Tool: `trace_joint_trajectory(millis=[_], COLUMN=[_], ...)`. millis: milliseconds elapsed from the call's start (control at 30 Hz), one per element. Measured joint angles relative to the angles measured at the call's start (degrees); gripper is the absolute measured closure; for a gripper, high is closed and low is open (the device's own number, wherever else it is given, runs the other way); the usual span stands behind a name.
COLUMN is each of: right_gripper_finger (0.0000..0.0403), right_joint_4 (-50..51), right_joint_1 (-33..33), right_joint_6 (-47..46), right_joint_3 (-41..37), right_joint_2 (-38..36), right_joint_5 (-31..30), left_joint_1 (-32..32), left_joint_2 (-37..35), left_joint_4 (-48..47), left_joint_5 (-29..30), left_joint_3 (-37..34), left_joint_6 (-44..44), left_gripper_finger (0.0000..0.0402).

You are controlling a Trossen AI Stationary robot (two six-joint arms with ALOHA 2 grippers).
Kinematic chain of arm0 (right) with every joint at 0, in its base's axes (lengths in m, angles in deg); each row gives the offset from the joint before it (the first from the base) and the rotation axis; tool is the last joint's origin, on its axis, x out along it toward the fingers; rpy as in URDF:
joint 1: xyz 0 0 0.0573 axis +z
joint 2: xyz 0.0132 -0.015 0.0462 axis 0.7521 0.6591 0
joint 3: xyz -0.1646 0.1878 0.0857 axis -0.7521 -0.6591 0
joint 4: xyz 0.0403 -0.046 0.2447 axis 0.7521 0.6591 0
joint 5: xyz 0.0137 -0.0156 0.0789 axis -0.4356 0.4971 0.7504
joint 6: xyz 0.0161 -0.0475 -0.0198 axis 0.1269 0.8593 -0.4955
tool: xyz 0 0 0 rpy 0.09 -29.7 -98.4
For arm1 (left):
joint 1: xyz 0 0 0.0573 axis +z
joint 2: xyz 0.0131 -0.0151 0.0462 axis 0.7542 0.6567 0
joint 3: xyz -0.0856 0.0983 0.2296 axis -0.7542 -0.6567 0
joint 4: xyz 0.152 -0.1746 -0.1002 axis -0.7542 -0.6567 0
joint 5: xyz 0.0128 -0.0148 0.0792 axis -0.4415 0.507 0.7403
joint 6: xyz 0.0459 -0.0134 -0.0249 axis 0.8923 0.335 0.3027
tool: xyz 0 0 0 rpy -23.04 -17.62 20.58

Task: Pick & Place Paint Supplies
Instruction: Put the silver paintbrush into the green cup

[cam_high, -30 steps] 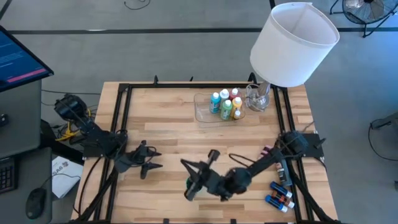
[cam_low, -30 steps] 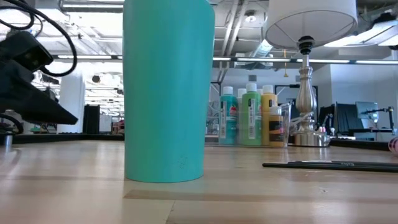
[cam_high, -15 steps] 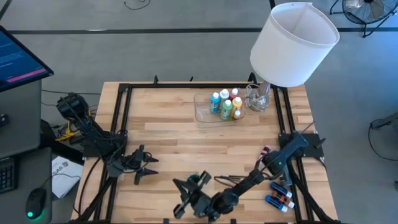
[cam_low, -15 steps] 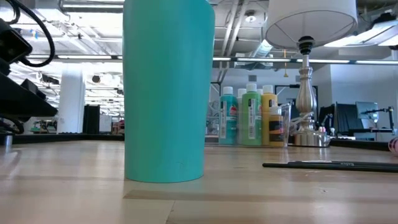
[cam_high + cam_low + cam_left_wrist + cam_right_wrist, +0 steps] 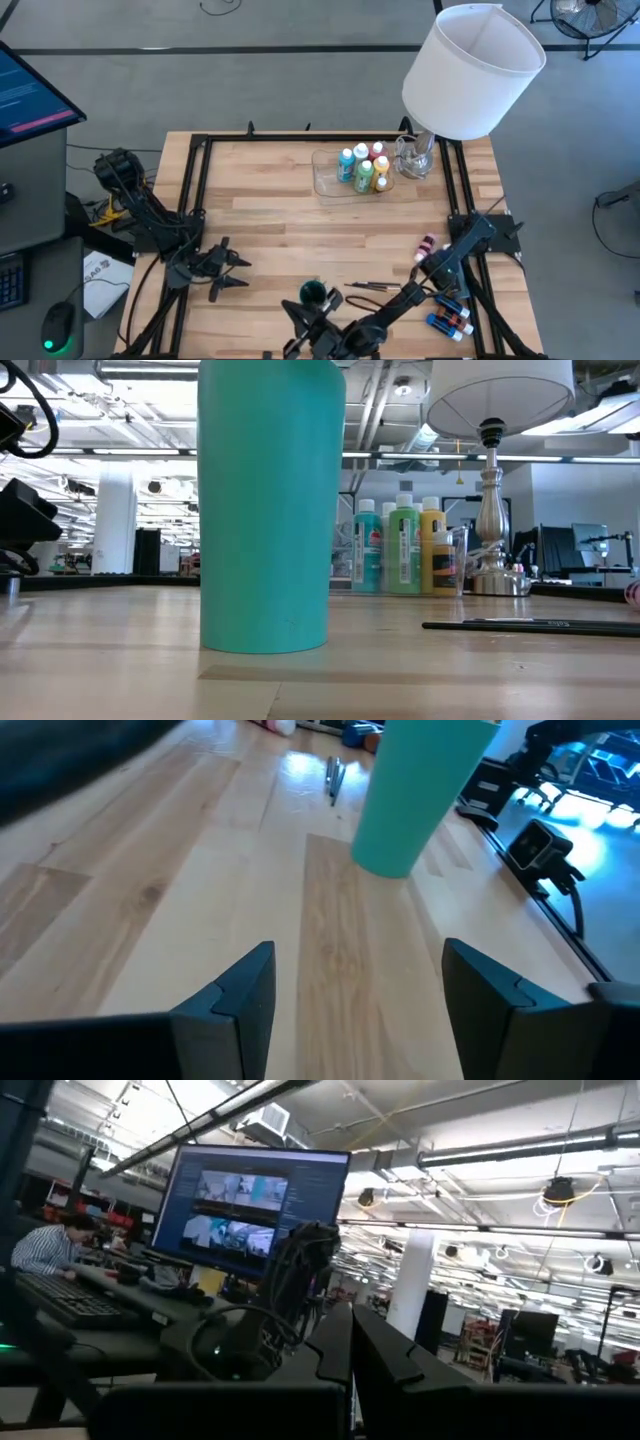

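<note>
We are finding six paint bottles (image 5: 362, 168) already standing in the clear tray (image 5: 326, 180), far from both claws. Brushes (image 5: 372, 286) and markers (image 5: 447, 318) are waiting beside the shut right gripper (image 5: 312, 338); the left gripper (image 5: 225, 272) is gaping empty.

Teal cup (image 5: 270, 505): top cut off by the low view's upper edge, and it blocks the bench behind it; in the left wrist view its top is cut off too. Lampshade (image 5: 472, 70) hides most of the lamp base from above; in the low view the shade is cropped at the top. Bottles in the tray (image 5: 330, 180): labels too small to read, rear ones partly hidden by the front ones. Brush (image 5: 535, 626) runs off the low view's right edge; a pink thing at that edge is mostly cut off. Right gripper (image 5: 318, 340) partly cropped by the high view's bottom edge. Markers (image 5: 450, 318) partly under the right arm.
</note>
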Motion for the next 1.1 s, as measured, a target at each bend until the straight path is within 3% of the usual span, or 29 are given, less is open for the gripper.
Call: trace_joint_trajectory(millis=[533, 1100], right_gripper_finger=[0.0403, 0.0403], right_joint_4=[0.0, 0.0], right_joint_1=[-2.1, -1.6], right_joint_6=[4.0, 4.1], right_joint_3=[-0.2, -6.5], right_joint_2=[-0.1, -1.9], right_joint_5=[-5.4, -6.0], left_joint_1=[-0.8, -0.8], left_joint_2=[0.0, 0.0], left_joint_4=[0.3, 0.3], left_joint_5=[2.1, 2.0], left_joint_3=[0.0, 0.1], left_joint_6=[0.2, 0.3], left_gripper_finger=[0.0215, 0.0215])
